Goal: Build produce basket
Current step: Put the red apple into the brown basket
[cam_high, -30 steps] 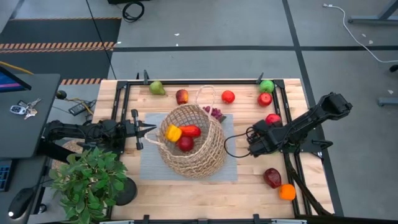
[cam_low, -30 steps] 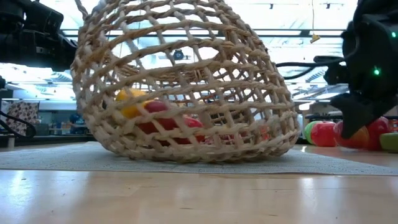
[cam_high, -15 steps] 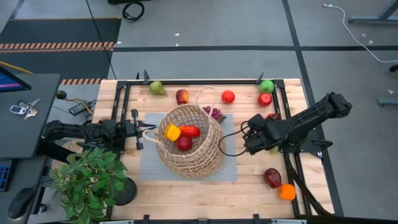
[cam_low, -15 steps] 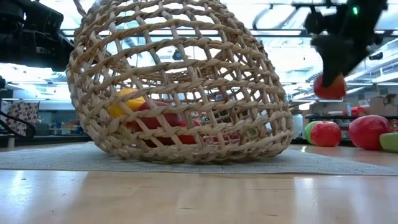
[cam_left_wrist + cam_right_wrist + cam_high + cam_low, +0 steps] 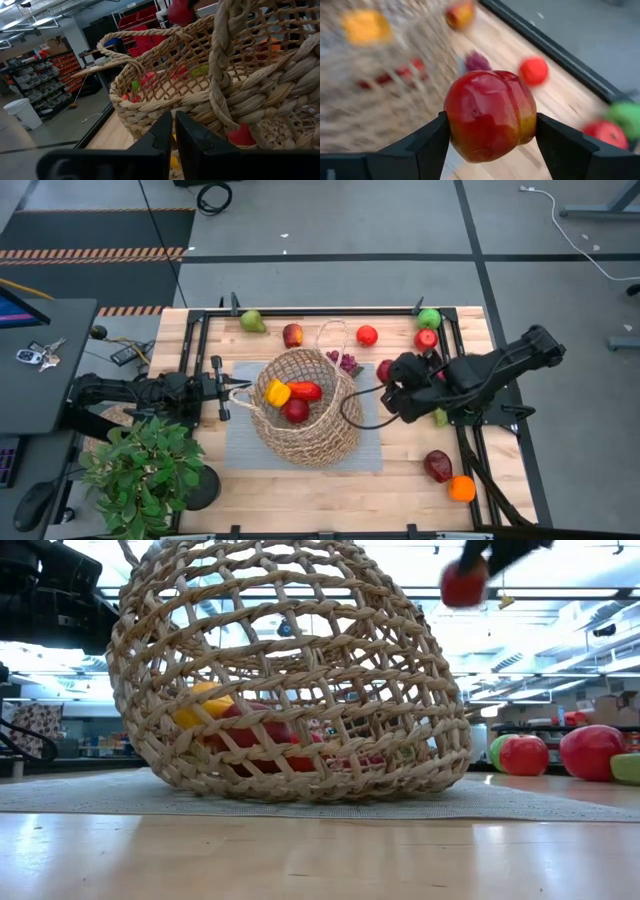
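The right gripper (image 5: pixel 388 373) was clamped on a red fruit (image 5: pixel 490 114), one finger on each side, and hung in the air just beside the right flank of the basket (image 5: pixel 303 408), well above the table; the height appeared chosen to clear the rim before a drop. The left gripper (image 5: pixel 238 388), fingers pressed together, was empty beside the tilted basket's near loop handle (image 5: pixel 226 65). A yellow pepper (image 5: pixel 278 392) and other red pieces lay inside. Remaining produce, including a green pear (image 5: pixel 252 321) and an orange (image 5: pixel 461 488), sat on the wooden table (image 5: pixel 400 470).
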You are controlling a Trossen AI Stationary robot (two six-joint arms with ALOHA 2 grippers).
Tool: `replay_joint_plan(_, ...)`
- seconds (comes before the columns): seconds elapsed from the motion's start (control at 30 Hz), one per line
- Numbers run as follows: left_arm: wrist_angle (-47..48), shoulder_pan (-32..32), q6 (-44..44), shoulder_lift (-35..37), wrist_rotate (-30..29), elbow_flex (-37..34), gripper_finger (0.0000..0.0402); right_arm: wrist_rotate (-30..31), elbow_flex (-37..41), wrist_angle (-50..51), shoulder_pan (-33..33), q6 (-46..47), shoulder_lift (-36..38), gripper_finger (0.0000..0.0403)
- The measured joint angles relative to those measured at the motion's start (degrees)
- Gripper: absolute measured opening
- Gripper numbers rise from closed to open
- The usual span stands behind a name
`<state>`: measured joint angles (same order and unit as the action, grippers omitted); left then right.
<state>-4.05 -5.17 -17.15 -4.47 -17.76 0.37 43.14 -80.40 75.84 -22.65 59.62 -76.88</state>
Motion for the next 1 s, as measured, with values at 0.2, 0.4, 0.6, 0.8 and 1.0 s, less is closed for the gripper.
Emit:
replay_joint_plan(0.2, 0.0, 0.0, 0.0, 0.0, 0.0, 0.0, 0.0032, 0.9, -5.4, -12.8, 1.1, -13.3, 0.0, 0.0279)
replay_joint_plan(0.4, 0.0, 0.0, 0.0, 0.0, 0.0, 0.0, 0.0035, -1.4, -5.9, -29.3, 2.5, -26.8, 0.0, 0.028)
replay_joint_plan(0.6, 0.0, 0.0, 0.0, 0.0, 0.0, 0.0, 0.0029, -5.5, -5.9, -36.3, 4.1, -32.0, -1.4, 0.028)
replay_joint_plan(0.8, 0.0, 0.0, 0.0, 0.0, 0.0, 0.0, 0.0031, -9.0, -5.9, -38.3, 5.8, -33.0, -4.3, 0.028)
replay_joint_plan(1.0, 0.0, 0.0, 0.0, 0.0, 0.0, 0.0, 0.0036, -16.8, -5.9, -40.4, 8.5, -34.3, -7.9, 0.028)
